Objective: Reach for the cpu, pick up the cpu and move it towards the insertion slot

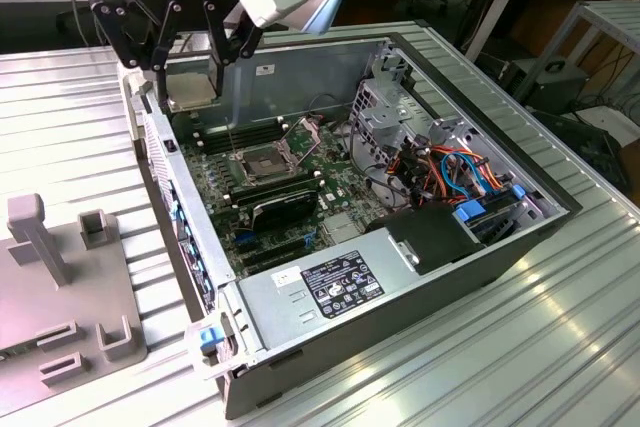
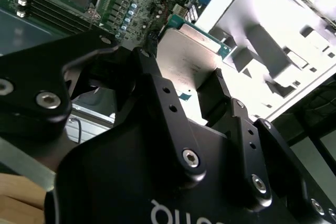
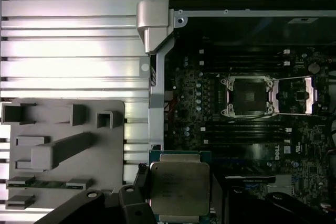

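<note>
While the claw (image 1: 188, 69) hangs over the far corner of the open computer case (image 1: 400, 277), at about 10 o'clock in the exterior view, it is clamped on the cpu (image 1: 192, 85), black fingers (image 2: 157, 93) pressing opposite edges. In both wrist views the cpu (image 3: 179, 188) sits flat between the fingers, metal face showing, lifted clear of the board. The insertion slot (image 1: 260, 161) lies on the green board at roughly 5 o'clock from the claw in the exterior view, well apart, frame flipped open. A grey holder block (image 3: 63, 150) rests on the ribbed table (image 1: 560, 347) beside the case.
</note>
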Controlling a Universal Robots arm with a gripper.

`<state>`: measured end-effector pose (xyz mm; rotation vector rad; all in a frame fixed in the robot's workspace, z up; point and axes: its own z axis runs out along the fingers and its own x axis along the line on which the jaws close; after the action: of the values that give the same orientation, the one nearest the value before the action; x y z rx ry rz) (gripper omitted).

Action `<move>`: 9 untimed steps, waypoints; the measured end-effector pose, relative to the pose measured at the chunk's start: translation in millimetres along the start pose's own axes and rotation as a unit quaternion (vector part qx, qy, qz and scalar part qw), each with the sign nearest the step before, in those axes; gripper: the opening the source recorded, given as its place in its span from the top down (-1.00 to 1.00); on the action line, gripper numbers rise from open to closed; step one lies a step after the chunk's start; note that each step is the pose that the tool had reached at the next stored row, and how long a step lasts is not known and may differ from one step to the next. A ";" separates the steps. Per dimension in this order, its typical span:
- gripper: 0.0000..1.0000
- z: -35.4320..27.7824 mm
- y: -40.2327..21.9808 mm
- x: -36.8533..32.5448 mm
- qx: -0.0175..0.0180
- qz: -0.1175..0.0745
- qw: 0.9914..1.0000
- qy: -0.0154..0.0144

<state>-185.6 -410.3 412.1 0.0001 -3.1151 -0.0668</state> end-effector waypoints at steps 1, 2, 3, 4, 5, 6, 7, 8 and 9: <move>-0.09 0.6 1.2 -2.2 0.000 0.000 1.000 0.000; -0.09 1.4 2.7 -4.8 0.000 0.000 1.000 0.000; -0.09 2.0 3.8 -6.7 0.000 0.000 1.000 0.000; -0.09 2.9 4.9 -9.0 0.000 0.000 1.000 0.000; -0.09 3.7 5.9 -11.1 0.000 0.000 1.000 0.000; -0.09 4.5 6.9 -13.3 0.000 0.000 1.000 0.000; -0.09 5.2 7.8 -15.4 0.000 0.000 1.000 0.000; -0.09 5.9 8.7 -17.6 0.000 0.000 1.000 0.000; -0.09 6.7 9.4 -19.8 0.000 0.000 1.000 0.000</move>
<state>-165.9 -400.6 405.3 0.0000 -3.1151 -0.0662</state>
